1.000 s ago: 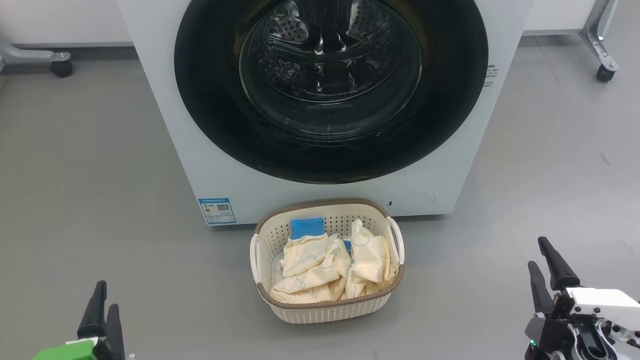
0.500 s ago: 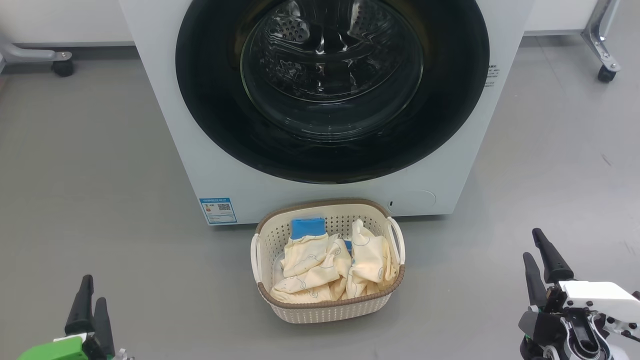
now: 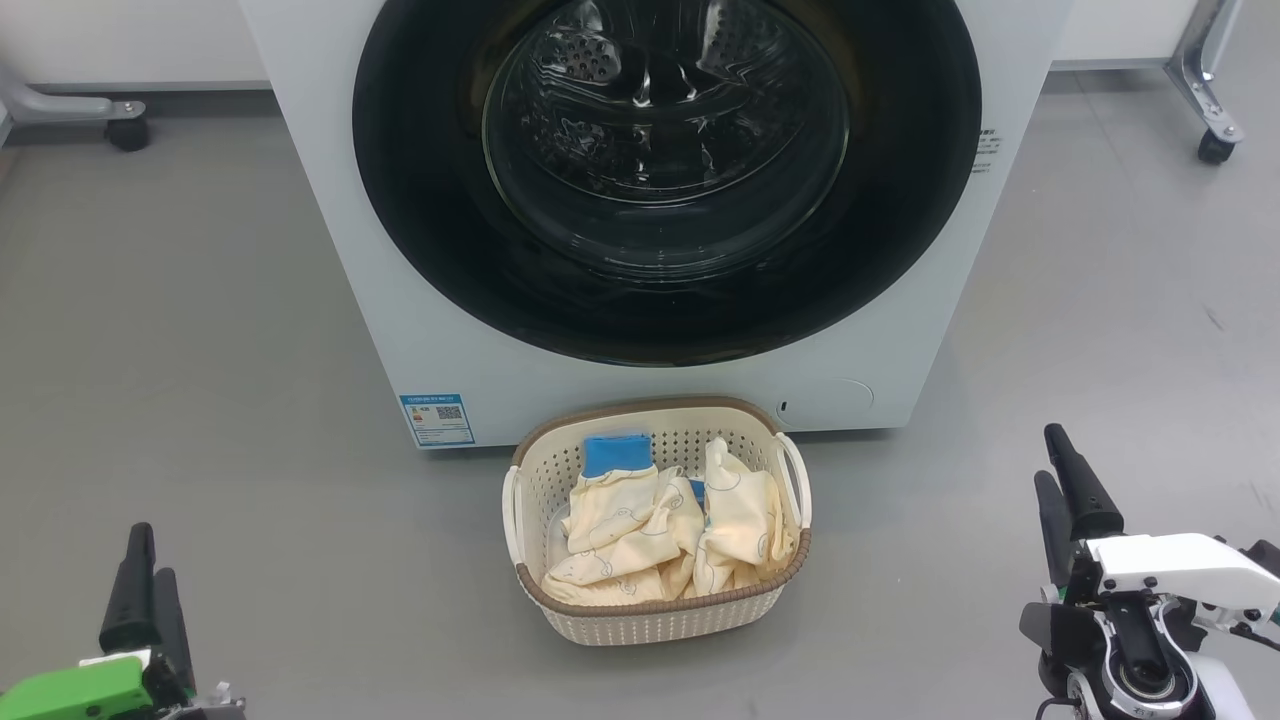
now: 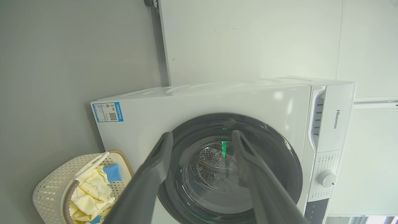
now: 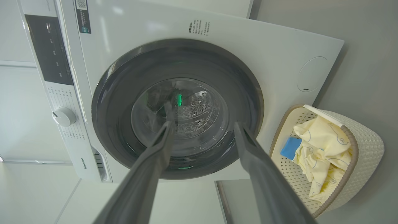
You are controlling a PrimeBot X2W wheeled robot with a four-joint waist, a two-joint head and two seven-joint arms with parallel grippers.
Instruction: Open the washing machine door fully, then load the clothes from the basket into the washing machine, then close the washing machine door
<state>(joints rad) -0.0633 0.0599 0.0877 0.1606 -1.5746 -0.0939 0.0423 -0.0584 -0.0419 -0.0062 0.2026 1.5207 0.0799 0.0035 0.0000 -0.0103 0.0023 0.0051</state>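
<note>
Glossy black rim around a glass bowl: the washing machine door [image 3: 660,300] sits shut on the washing machine [image 3: 640,395], at 12 o'clock in the head view. From the right gripper [image 3: 1046,455] it lies toward 10 o'clock, from the left gripper [image 3: 150,552] toward 2 o'clock; the right looks nearer. Both have jaws spread, empty. The basket [image 3: 660,615] of clothes [image 3: 640,530] stands at the door's 6 o'clock.

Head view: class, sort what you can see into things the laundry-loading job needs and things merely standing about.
Needed for the job:
washing machine
washing machine door, shut
basket
clothes, in the basket

Standing about:
left castor leg
right castor leg
</note>
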